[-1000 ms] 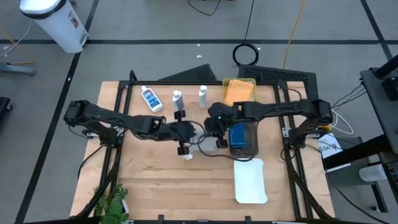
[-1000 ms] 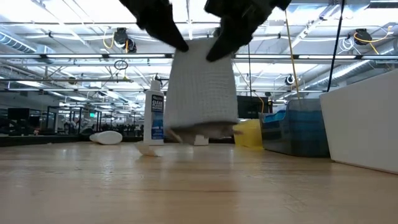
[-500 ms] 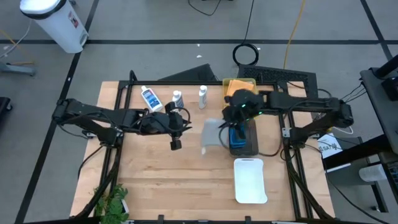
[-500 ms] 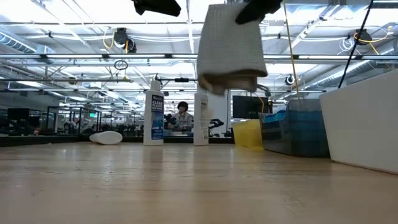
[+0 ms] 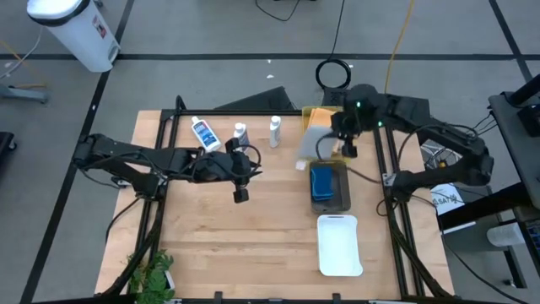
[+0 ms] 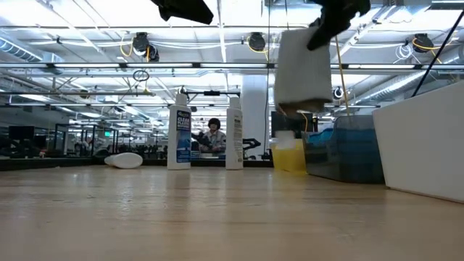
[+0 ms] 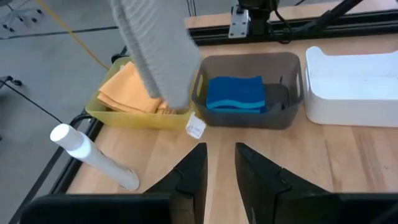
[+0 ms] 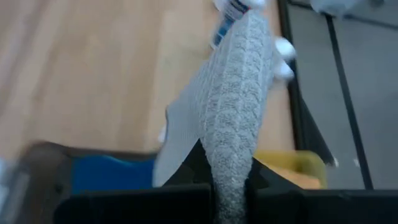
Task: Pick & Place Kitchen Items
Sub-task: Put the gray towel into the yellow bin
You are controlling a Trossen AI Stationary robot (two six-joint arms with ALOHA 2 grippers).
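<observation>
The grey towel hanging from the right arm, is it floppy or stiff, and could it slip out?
The grey towel is probably floppy: it hangs straight down from the right pincer in folds, well above the table. It looks light, since a narrow pinch at its top edge carries it. Its ribbed, fuzzy weave suggests decent grip, so slipping seems unlikely, though it may swing when moved.

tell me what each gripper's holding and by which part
The right gripper pinches the grey towel by its top edge, so it hangs free. The left gripper holds nothing.
</observation>
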